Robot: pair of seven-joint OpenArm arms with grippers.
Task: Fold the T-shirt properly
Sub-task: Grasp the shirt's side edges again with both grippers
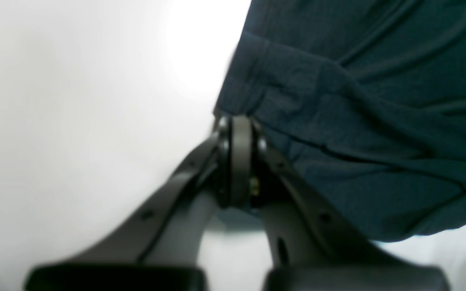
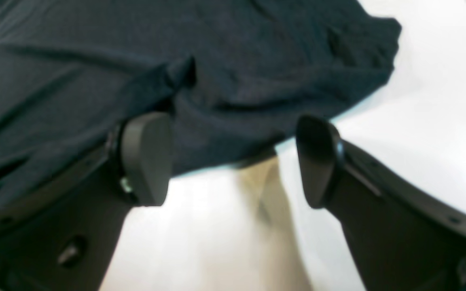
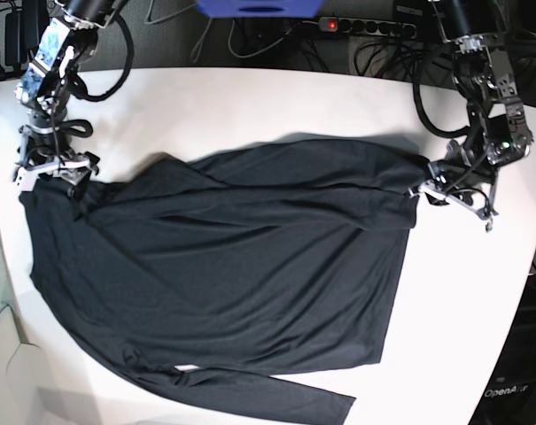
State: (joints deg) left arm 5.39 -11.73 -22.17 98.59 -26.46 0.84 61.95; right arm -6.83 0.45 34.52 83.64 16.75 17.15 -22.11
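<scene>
1. Jaws on the left gripper (image 1: 239, 121) are pressed fully together and pinch a corner of the shirt (image 3: 241, 283) at its edge; those of the right gripper (image 2: 233, 161) stand wide apart with nothing between them, 1 pad resting over the cloth and the other over bare table (image 3: 250, 106).
2. The shirt lies spread across the white table, dark and plain, mostly flat but with long creases running across its upper part and 1 sleeve trailing along the near edge.
3. It looks thin, soft and light: it will drape and sag from any pinch, stretch a little and carry no shape of its own, so a lifted corner will probably drag folds behind it.
4. Slipping seems unlikely with matte knit, yet a shallow pinch could pull free.
5. Good holds are probably the hemmed edges and corners, where the cloth is doubled; the right gripper sits at the opposite corner, well placed to close on the edge beneath it.
</scene>
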